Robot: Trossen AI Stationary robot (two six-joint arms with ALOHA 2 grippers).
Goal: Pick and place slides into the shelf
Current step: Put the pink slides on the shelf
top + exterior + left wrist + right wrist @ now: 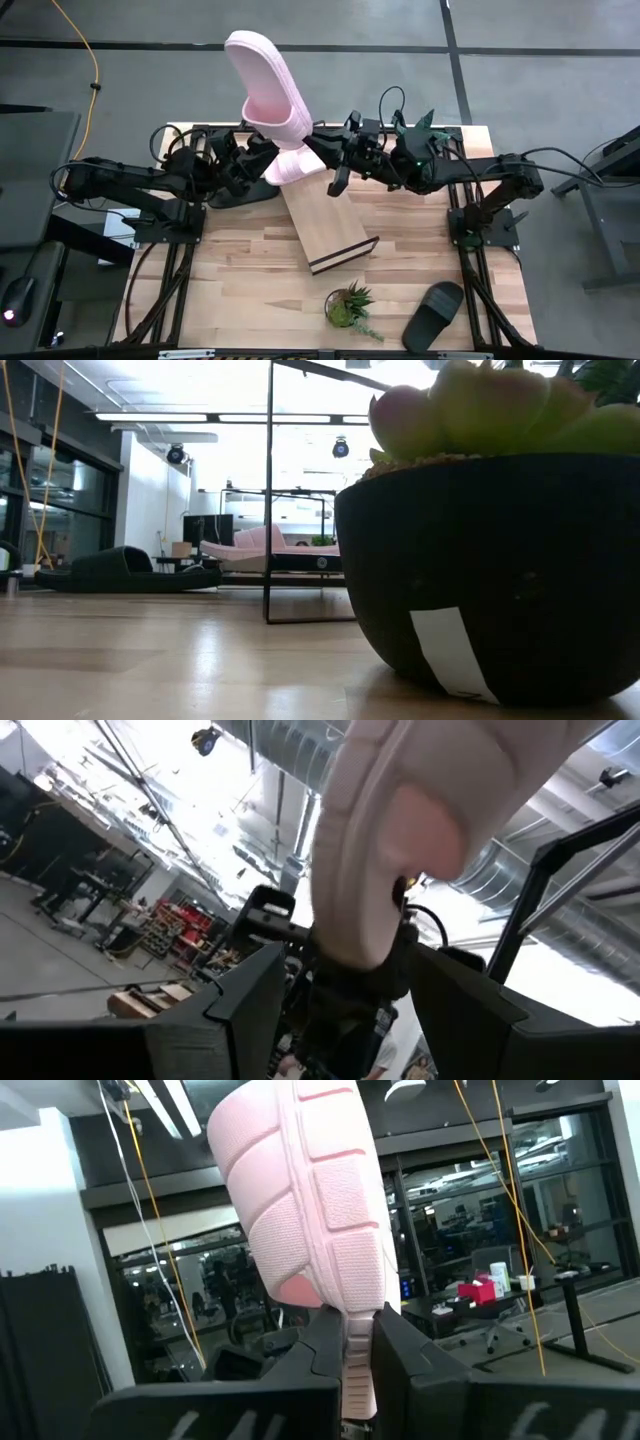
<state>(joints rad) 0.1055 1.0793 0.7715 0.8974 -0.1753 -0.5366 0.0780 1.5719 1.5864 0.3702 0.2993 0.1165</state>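
A pale pink slide [262, 80] stands upright high above the table's far side, with my right gripper [322, 152] shut on its lower end. My left gripper [262, 152] is open. In the left wrist view its fingers [250, 995] stand on either side of that lower end [365, 935]; I cannot tell whether they touch it. A second pink slide [290, 168] lies on the upper end of the slanted shelf [330, 225]. One black slide [432, 315] rests flat near the front right. Another [125, 570] lies at the far left. My right gripper pinches the pink slide's lower end [357, 1342] between its two fingers [322, 1348], coming from below and slanting upward. The ribbed sole [320, 1200] faces this wrist. The slide stands upright above the fingers, lifted clear of the table and shelf.
A small potted plant [350, 305] stands near the front edge, in front of the shelf. The shelf's thin black wire frame [270, 510] rises above its board. Bare wooden tabletop [240, 280] lies at the front left.
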